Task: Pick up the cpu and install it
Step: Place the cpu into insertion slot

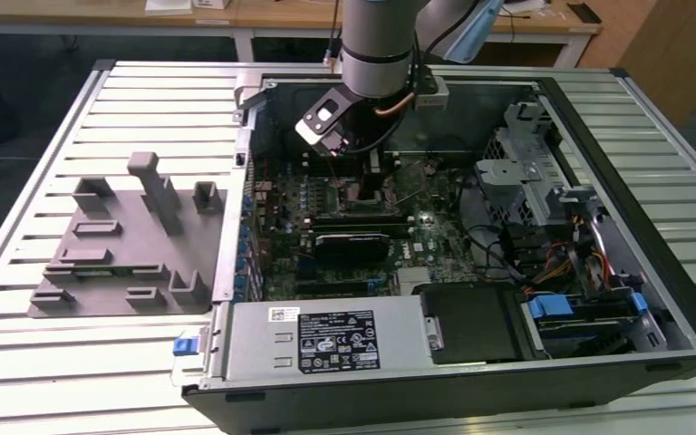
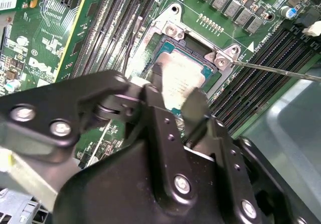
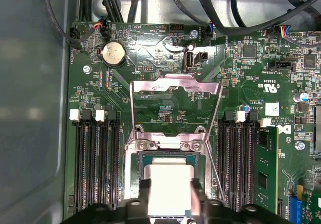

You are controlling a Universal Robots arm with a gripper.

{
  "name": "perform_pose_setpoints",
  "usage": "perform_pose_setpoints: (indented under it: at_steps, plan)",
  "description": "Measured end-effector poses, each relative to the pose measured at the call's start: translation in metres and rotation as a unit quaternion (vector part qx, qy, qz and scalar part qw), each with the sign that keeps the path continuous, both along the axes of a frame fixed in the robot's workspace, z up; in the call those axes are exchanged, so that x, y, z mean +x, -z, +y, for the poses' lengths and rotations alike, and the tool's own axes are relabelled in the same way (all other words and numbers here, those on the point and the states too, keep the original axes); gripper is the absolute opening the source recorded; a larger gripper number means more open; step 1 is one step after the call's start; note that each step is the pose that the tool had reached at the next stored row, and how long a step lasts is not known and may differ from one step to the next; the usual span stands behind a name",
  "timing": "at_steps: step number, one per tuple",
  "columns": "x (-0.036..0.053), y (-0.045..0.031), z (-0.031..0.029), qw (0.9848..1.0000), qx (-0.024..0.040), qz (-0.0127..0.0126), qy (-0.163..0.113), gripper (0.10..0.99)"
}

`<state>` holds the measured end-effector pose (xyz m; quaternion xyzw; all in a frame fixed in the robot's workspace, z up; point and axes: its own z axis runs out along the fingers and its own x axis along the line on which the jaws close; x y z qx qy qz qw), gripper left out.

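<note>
The pincer [image 3: 171, 199] straddles the cpu [image 3: 169, 176] at the open socket [image 3: 165, 144].

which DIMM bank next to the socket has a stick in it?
The bank across the cpu from the coin cell: a green module stands in its outer slot. The other bank looks bare.

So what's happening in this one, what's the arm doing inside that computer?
The robot arm reaches down into the open computer case, which lies on the slatted table. Its gripper is at the motherboard's socket, open around two opposite edges of the cpu. The socket's metal load plate stands flipped open. The cpu sits squarely over the socket; whether it is fully seated cannot be told.
</note>
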<state>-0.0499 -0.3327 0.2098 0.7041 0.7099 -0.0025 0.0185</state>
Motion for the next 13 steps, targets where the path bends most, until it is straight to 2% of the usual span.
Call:
perform_pose_setpoints:
  at_steps: [1, 2, 6, 8, 9, 10, 13]
  plan:
    - [0.0000, 0.0000, 0.0000, 1.0000, 0.0000, 0.0000, 0.000, 0.416]
    - [0.0000, -0.0001, 0.0000, 1.0000, 0.0000, 0.0000, 0.000, 0.416]
    - [0.0000, -0.0002, 0.0000, 1.0000, 0.0000, 0.0000, 0.000, 0.184]
    - [0.0000, -0.0003, 0.0000, 1.0000, 0.0000, 0.0000, 0.000, 0.184]
    - [0.0000, -0.0003, 0.0000, 1.0000, 0.0000, 0.0000, 0.000, 0.122]
    - [0.0000, -0.0003, 0.0000, 1.0000, 0.0000, 0.0000, 0.000, 0.106]
    - [0.0000, -0.0004, 0.0000, 1.0000, 0.0000, 0.0000, 0.000, 0.106]
